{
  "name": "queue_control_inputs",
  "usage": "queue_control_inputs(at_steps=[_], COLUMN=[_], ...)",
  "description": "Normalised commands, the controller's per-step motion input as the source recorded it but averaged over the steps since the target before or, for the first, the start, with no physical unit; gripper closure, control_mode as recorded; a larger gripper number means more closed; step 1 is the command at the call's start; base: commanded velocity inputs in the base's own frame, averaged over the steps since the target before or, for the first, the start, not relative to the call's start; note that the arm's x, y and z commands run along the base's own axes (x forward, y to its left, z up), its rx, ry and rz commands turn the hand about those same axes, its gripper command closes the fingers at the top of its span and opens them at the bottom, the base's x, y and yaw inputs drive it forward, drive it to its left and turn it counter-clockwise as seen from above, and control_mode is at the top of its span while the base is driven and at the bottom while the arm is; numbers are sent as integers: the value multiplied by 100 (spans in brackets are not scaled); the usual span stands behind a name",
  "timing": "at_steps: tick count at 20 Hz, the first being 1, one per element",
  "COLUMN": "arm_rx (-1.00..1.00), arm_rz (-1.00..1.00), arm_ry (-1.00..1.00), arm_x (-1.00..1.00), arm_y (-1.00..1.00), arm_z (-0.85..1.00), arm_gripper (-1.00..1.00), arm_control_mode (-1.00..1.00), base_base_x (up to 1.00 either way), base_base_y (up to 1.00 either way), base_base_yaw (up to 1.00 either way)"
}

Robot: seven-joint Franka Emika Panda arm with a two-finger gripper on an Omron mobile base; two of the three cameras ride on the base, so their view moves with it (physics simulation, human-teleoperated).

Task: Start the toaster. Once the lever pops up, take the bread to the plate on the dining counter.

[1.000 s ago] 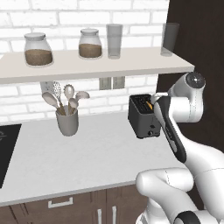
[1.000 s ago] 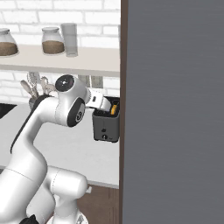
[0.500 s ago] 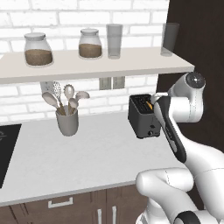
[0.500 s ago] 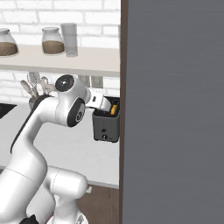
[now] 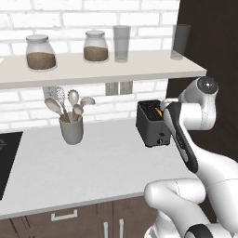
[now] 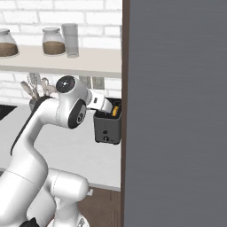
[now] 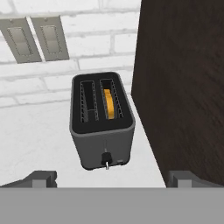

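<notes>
**Gripper above the toaster, bread in the slot**

I see the bread [image 7: 110,104] sitting in the right-hand slot of the toaster [image 7: 102,119], below and ahead of my gripper [image 7: 111,178]. The gripper's fingers [image 7: 40,178] are spread wide and hold nothing. The toaster stands on the white counter [image 5: 93,162], with a dark cabinet wall [image 7: 183,78] just beside it. Two light switches [image 7: 35,38] sit beyond on white brick.

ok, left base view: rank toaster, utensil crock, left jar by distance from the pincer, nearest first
1. Toaster, below and ahead of the pincer, on the counter's right.
2. Utensil crock, mid-counter to the left.
3. Left jar, on the shelf, far left.
</notes>
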Motion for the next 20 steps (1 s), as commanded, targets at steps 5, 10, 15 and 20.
queue_control_inputs(at_steps=[5,10,15,20], arm_rx=[0,0,0,0], arm_rz=[0,0,0,0], arm_ry=[0,0,0,0], arm_x=[0,0,0,0], arm_y=[0,0,0,0], arm_z=[0,0,0,0], arm_gripper=[-100,-100,-100,-100], arm_control_mode=[-100,-100,-100,-100], base_base_x=[0,0,0,0], base_base_y=[0,0,0,0], base_base_yaw=[0,0,0,0])
